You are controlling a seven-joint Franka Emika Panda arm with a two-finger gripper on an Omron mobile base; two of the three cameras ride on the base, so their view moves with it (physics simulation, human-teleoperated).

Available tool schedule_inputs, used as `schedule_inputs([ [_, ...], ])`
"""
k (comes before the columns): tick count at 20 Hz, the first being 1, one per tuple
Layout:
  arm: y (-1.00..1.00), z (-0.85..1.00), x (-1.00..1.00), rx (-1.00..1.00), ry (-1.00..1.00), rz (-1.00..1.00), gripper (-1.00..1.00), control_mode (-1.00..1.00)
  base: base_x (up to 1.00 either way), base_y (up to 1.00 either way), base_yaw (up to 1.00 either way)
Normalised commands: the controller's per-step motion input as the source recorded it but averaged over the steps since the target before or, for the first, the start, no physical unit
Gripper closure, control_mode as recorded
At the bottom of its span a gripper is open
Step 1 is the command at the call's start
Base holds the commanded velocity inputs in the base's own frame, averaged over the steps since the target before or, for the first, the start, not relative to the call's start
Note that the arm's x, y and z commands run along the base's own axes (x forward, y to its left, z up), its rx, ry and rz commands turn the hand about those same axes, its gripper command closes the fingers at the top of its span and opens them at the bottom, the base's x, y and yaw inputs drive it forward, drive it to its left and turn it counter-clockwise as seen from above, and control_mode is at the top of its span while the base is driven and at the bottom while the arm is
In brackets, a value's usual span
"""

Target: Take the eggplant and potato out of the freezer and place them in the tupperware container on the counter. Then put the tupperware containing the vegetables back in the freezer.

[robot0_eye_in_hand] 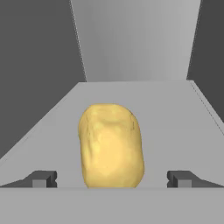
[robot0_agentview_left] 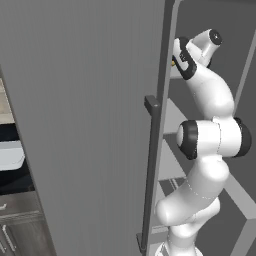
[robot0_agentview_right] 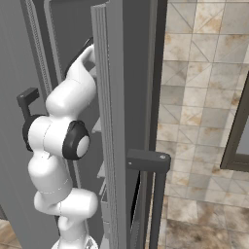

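A yellow-tan potato [robot0_eye_in_hand: 111, 148] lies on a grey shelf [robot0_eye_in_hand: 175, 127] inside the freezer. My gripper [robot0_eye_in_hand: 111, 179] is open, and its two dark fingertips [robot0_eye_in_hand: 43, 178] stand wide apart on either side of the potato's near end, not touching it. The freezer's ribbed door [robot0_agentview_left: 85, 125] stands open, and my arm [robot0_agentview_left: 210, 135] reaches past its edge into the compartment. A sliver of yellow [robot0_agentview_left: 173, 63] peeks out beside my wrist. The pale tupperware container [robot0_agentview_left: 10, 155] sits on the black counter [robot0_agentview_left: 15, 182] at the far left. The eggplant is out of view.
The door's dark bar handle [robot0_agentview_left: 152, 165] runs close beside my arm. Grey inner walls [robot0_eye_in_hand: 39, 65] close in the shelf on both sides and behind. Wood-grain drawers [robot0_agentview_left: 20, 225] sit under the counter. A beige tiled wall [robot0_agentview_right: 204, 97] spreads to the right of the freezer.
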Motion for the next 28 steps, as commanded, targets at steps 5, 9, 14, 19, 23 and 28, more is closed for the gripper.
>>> schedule_inputs([
  [5, 0.0, -0.11, 0.3, 0.0, 0.03, 0.03, -1.0, -1.0, 0.0, 0.0, 0.0],
  [9, 0.0, -0.09, 0.33, 0.0, 0.01, 0.02, -1.0, -1.0, 0.0, 0.0, 0.0],
  [14, 0.0, -0.11, 0.35, 0.0, 0.01, 0.02, -1.0, -1.0, 0.0, 0.0, 0.0],
  [19, 0.01, -0.13, 0.3, 0.0, 0.02, 0.01, 1.0, -1.0, 0.0, 0.0, 0.0],
  [23, 0.08, -0.16, 0.17, 0.0, 0.05, 0.0, 1.0, -1.0, 0.0, 0.0, 0.0],
  [28, 0.07, -0.17, 0.0, 0.0, 0.03, 0.0, 1.0, -1.0, 0.0, 0.0, 0.0],
])
